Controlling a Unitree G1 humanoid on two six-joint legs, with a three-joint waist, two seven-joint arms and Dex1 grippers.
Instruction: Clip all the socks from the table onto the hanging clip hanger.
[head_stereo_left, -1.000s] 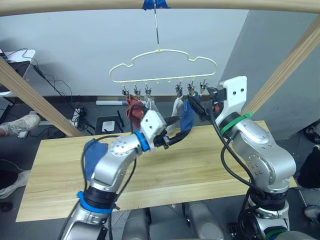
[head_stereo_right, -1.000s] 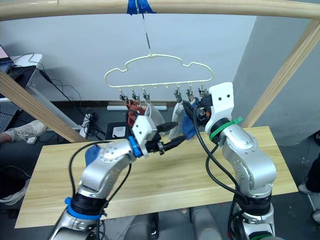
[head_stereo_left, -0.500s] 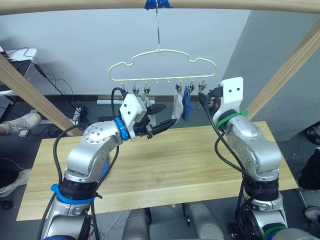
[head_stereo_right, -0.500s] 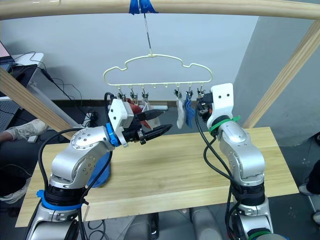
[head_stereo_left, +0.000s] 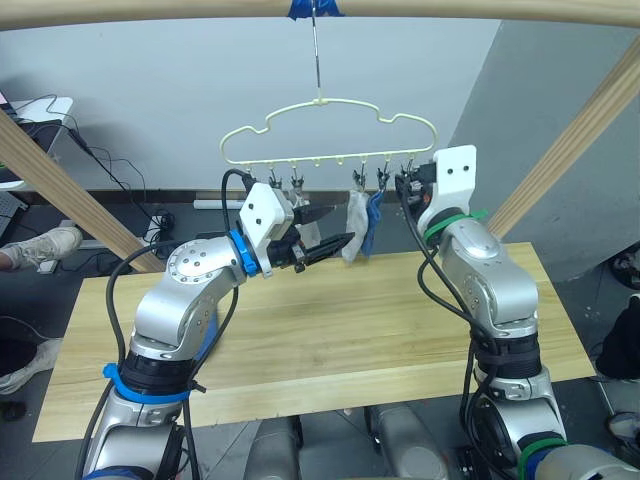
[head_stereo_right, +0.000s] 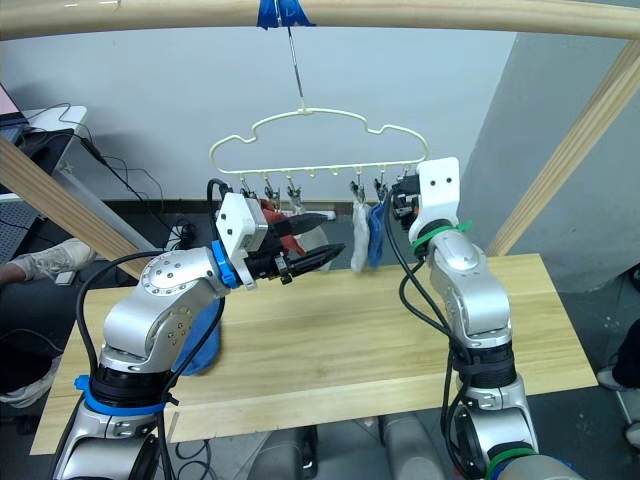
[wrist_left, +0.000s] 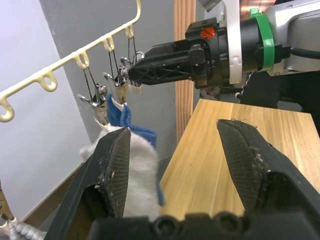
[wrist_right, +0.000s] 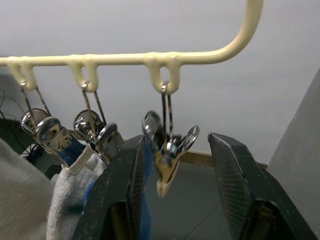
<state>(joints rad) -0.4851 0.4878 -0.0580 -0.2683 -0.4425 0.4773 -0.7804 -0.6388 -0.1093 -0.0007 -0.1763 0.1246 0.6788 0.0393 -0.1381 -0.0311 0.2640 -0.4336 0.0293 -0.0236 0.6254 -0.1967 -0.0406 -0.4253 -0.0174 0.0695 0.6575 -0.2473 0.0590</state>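
Your right tool (wrist_right: 172, 200) stands released, its fingers either side of the end clip (wrist_right: 167, 150) of the clip hanger (head_stereo_left: 325, 125); that clip hangs bare, straight ahead between the fingers, long axis vertical. The left arm is the nearer one.

Your left tool (head_stereo_left: 335, 245) is released too and carries nothing, held just below the bar, near the grey sock (head_stereo_left: 352, 215).

Count on the hanger: six clips. Hanging at the left, one rust-red sock (head_stereo_right: 265, 212) and a grey one behind the left arm; at the right, a grey sock and a blue sock (head_stereo_left: 372, 212). I can't tell whether a second red one hangs there. One more blue sock (head_stereo_right: 205, 340) lies on the worktop (head_stereo_left: 380, 330), under the left arm.
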